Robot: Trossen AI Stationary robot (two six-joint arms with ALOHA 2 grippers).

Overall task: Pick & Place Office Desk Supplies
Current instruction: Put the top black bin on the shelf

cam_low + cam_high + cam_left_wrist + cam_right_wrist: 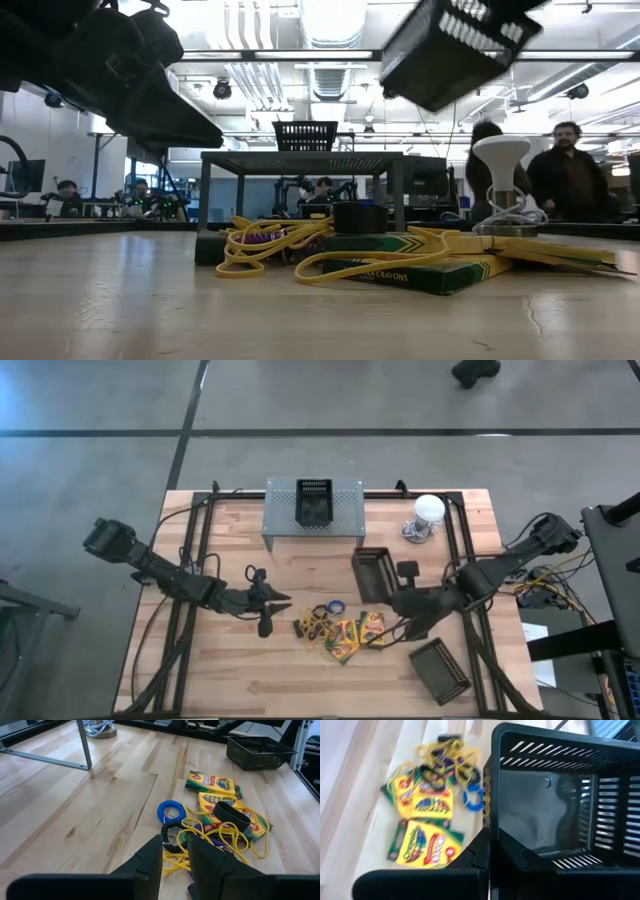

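Yellow-and-green crayon boxes (347, 635) lie flat in a pile at the table's middle near side. Yellow, purple and black rubber bands (318, 622) and a blue coil loop (170, 811) lie on and beside them. The pile also shows in the right wrist view (422, 840). My left gripper (283, 598) hovers just left of the pile, above the table, with its fingers a little apart and empty (175, 847). My right gripper (392, 598) is shut on a black mesh basket (372, 573), held in the air right of the pile. My right gripper holds the black basket by one wall at its rim (492, 827), one finger outside the wall and one inside the basket. The fingers come from the table's right side. The basket is lifted clear of the table and tilted (445, 50).
A grey perforated stand (285, 510) at the far middle carries another black basket (313, 500). A white dome with a cable (428, 510) stands at the far right. A third black basket (440, 670) sits at the near right. People (570, 170) stand beyond the table.
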